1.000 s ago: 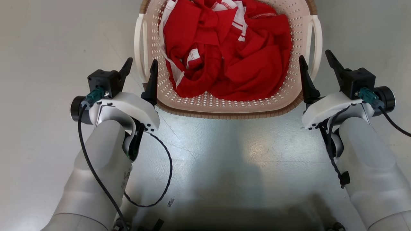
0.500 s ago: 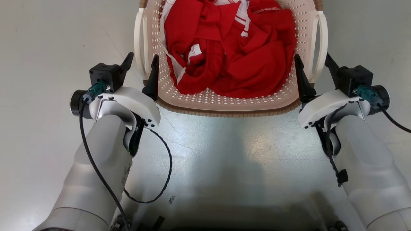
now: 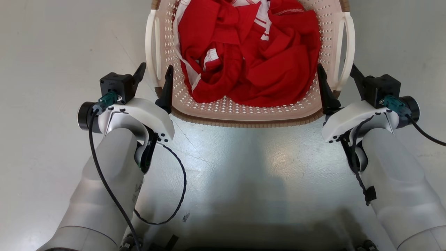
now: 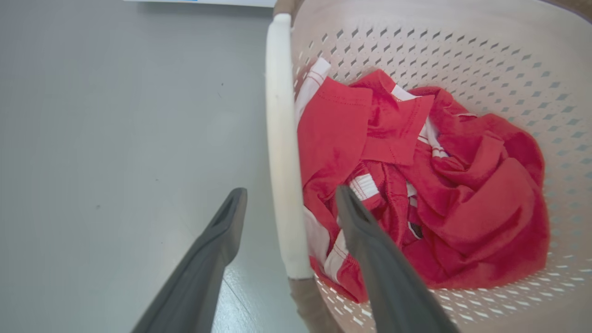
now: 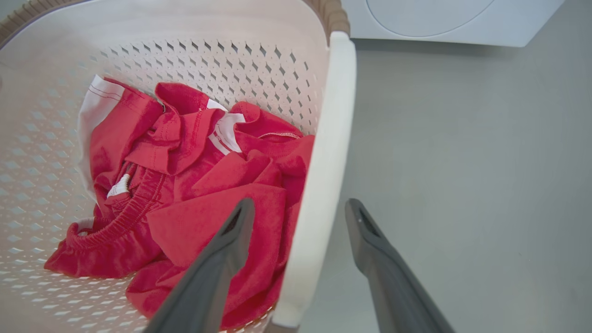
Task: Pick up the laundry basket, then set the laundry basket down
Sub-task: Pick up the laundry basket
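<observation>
The laundry basket (image 3: 244, 120), cream perforated plastic with a brown rim, stands on the floor straight ahead with red and white clothes (image 3: 251, 52) heaped inside. My left gripper (image 3: 156, 68) is open and straddles the near end of the left loop handle (image 4: 280, 138): one finger is outside it, the other inside over the clothes. My right gripper (image 3: 335, 68) is open too, its fingers on either side of the right loop handle (image 5: 330, 138). In the wrist views each handle runs up between the spread fingers of the left gripper (image 4: 290, 192) and the right gripper (image 5: 299, 203).
Smooth grey floor (image 3: 244, 167) surrounds the basket on both sides and in front of me. A white washing machine (image 5: 439, 18) stands just beyond the basket's far right corner.
The right gripper has crept inward and slightly back, the left one has barely moved, and the handles still sit between the fingers. Both jaws stay open.
</observation>
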Robot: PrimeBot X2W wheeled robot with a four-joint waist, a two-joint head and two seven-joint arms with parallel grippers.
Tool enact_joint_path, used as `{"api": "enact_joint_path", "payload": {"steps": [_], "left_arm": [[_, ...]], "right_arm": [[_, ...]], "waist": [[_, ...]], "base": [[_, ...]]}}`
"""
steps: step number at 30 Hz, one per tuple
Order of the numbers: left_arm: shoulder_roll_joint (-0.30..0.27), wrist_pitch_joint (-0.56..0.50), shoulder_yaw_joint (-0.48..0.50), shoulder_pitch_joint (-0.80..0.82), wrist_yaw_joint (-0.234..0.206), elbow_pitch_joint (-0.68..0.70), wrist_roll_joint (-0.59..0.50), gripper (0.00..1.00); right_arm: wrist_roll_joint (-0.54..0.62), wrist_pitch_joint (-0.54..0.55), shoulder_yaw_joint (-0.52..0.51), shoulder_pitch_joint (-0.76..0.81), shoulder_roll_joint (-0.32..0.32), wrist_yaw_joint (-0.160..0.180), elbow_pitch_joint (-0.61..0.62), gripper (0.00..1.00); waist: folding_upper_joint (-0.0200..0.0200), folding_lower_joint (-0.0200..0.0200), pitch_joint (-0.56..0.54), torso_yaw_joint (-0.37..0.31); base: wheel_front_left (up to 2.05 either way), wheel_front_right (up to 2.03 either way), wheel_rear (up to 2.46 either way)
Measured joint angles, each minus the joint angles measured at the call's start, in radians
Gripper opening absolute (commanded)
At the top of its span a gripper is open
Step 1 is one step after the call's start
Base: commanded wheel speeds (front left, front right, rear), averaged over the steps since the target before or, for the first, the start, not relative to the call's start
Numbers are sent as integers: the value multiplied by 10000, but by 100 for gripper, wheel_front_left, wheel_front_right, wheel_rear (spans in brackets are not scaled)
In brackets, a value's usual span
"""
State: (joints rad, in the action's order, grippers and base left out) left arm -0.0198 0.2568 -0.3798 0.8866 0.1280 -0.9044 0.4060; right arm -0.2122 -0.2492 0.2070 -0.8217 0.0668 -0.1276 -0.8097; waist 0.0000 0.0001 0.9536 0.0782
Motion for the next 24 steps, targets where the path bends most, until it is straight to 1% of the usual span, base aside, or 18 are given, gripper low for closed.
{"api": "enact_joint_path", "payload": {"steps": [17,18,20,21,24], "left_arm": [[2,0,-384,188,0,-430,345,100],[2,0,-399,190,0,-443,360,97],[2,0,-418,194,0,-454,410,96],[2,0,-420,197,0,-456,408,90],[2,0,-435,201,0,-462,408,86]], "right_arm": [[-73,0,40,-1,4,0,-81,100],[-73,0,42,-1,4,0,-81,100],[-73,0,52,-1,4,0,-81,100],[-73,0,56,-1,4,0,-81,100],[-77,0,79,-1,4,0,-81,100]], "waist": [[0,0,55,8],[0,0,53,10],[0,0,49,14],[0,0,49,14],[0,0,55,10]], "base": [[0,0,0],[0,0,0],[0,0,0],[0,0,0],[0,0,0]]}}
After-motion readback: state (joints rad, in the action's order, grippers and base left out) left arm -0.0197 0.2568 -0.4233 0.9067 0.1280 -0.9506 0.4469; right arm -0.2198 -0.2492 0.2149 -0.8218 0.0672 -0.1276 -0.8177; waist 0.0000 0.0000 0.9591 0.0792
